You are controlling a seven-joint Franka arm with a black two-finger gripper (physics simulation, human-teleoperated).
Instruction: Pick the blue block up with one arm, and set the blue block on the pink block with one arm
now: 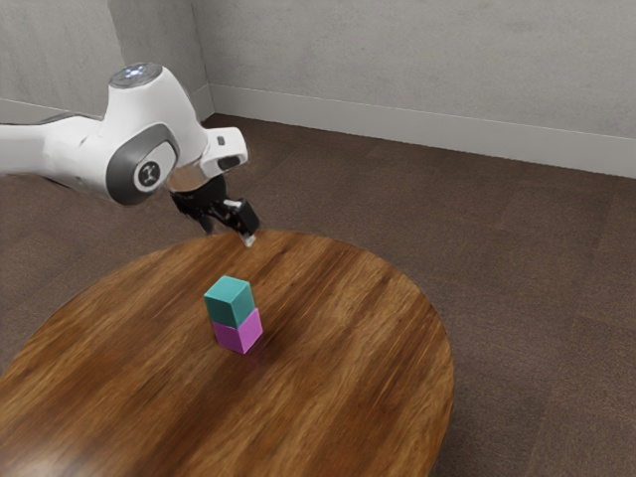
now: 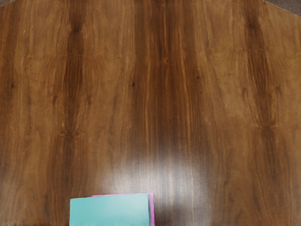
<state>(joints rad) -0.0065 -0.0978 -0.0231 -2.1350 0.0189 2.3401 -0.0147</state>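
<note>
A teal-blue block (image 1: 230,300) rests squarely on top of a pink block (image 1: 238,333) near the middle of the round wooden table (image 1: 358,328). My gripper (image 1: 227,227) hangs above the table's far edge, up and back from the stack and well apart from it. Its fingers stand open with nothing between them. In the wrist view the blue block (image 2: 110,211) covers the pink block (image 2: 152,207) except for a thin pink edge, with bare wood (image 2: 150,94) beyond it.
Dark brown floor (image 1: 517,229) surrounds the table, and a grey wall with a pale baseboard (image 1: 417,124) runs behind. The white arm (image 1: 89,159) comes in from the exterior view's left.
</note>
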